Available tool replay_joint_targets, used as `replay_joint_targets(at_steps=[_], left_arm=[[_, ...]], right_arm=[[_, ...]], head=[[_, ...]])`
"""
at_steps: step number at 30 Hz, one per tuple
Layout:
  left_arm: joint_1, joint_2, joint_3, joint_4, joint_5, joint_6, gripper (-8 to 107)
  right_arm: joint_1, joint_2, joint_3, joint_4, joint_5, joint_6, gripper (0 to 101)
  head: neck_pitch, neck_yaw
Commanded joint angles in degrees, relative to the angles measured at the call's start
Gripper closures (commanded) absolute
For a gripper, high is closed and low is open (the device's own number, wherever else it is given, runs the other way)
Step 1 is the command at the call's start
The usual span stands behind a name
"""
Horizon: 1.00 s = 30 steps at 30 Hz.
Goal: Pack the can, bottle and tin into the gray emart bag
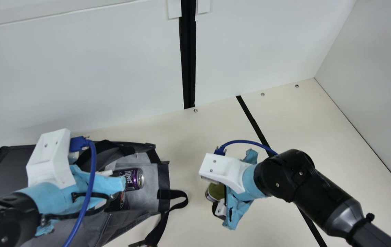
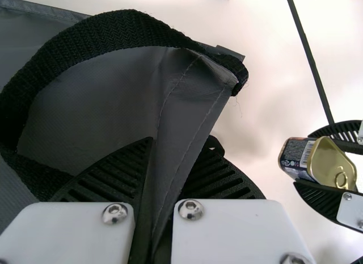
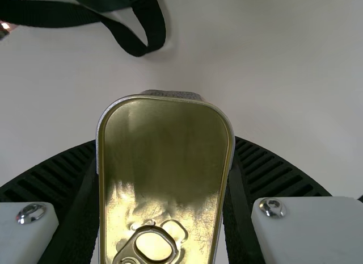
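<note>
Tin [image 3: 164, 156] in right gripper [image 1: 220, 208], gray bag [image 1: 147, 187] seemingly pinched in left gripper [image 1: 109, 183]

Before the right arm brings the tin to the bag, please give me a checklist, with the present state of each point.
1. Tin held between the fingers of the right gripper: ok.
2. Bag held at its edge by the left gripper: ok.
3. Purple can already inside the bag: ok.
4. Bottle packed: cannot tell; a dark thing with red lies near the can, partly hidden by the left arm.
5. Way to the bag free of straps: not ok; a black handle loop sticks out towards the tin.
6. Tin above the bag, ready for release: not ok; it is beside it.
</note>
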Motion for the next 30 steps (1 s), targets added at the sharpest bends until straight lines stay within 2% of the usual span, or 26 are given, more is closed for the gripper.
replay_joint_targets(at_steps=[1,14,30], left_arm=[[0.0,0.0,0.0,0.0,0.0,0.0,89],[0.0,0.0,0.0,0.0,0.0,0.0,89],[0.0,0.0,0.0,0.0,0.0,0.0,89]], right_arm=[[0.2,0.1,0.1,1.2,-0.7,-0.6,101],[1.0,0.5,1.0,12.9,-5.9,-8.9,101],[1.2,2.2,1.0,26.3,-7.9,-20.2,101]], head=[[-1.3,0.0],[-1.3,0.0],[-1.3,0.0]])
